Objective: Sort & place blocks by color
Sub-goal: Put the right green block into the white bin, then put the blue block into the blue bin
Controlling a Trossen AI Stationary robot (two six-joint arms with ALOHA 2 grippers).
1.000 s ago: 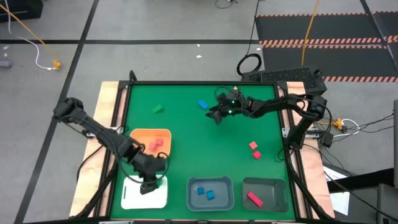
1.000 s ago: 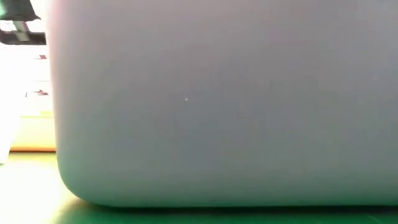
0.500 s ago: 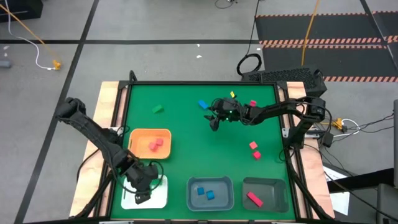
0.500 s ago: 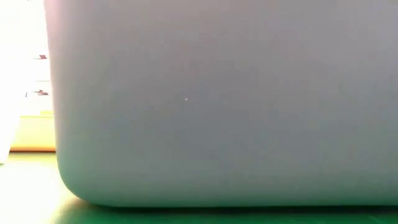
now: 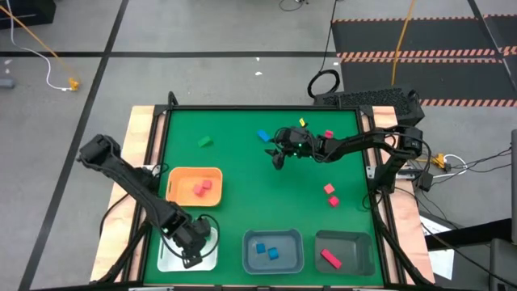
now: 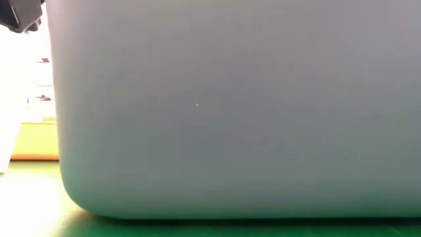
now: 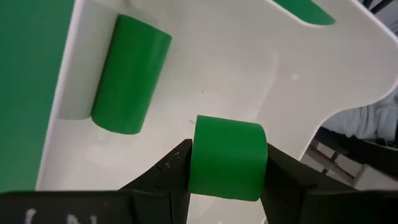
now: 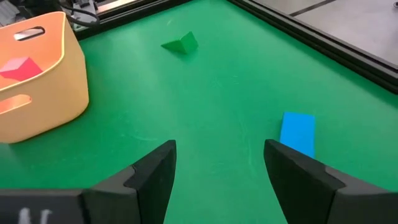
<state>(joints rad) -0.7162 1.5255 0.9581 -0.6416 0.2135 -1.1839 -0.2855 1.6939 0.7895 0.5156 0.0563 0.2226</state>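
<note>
Left wrist view shows the task's thing most clearly: a green cylinder block [image 7: 227, 158] is clamped between the jaws of the left gripper [image 7: 227, 180], just above the floor of the white tray [image 7: 205, 68], where a second green cylinder [image 7: 131, 73] already lies on its side. From above, this left gripper [image 5: 192, 246] hangs over the white tray [image 5: 212, 257] at the near left corner of the table [image 5: 242, 174]. My judgement is that the sorting is about half done. The orange tray [image 5: 182, 175] holds two red blocks [image 5: 202, 187], the blue-grey tray [image 5: 250, 259] holds two blue blocks [image 5: 266, 250], and the dark grey tray [image 5: 355, 242] holds one red bar [image 5: 329, 258], so red pieces seem to sit in two different trays. Still loose on the table are a green block [image 5: 204, 141], a blue block [image 5: 263, 135], two red blocks [image 5: 330, 194] on the right side, and small yellow [image 5: 302, 123] and red [image 5: 328, 134] pieces near the far edge. The right gripper [image 5: 279, 157] is at mid-table with its jaws apart and empty, and the blue block [image 8: 298, 131] lies just beside one of them. The low view is filled by a tray wall, so it adds nothing. I can read no brand, label or writing anywhere.
</note>
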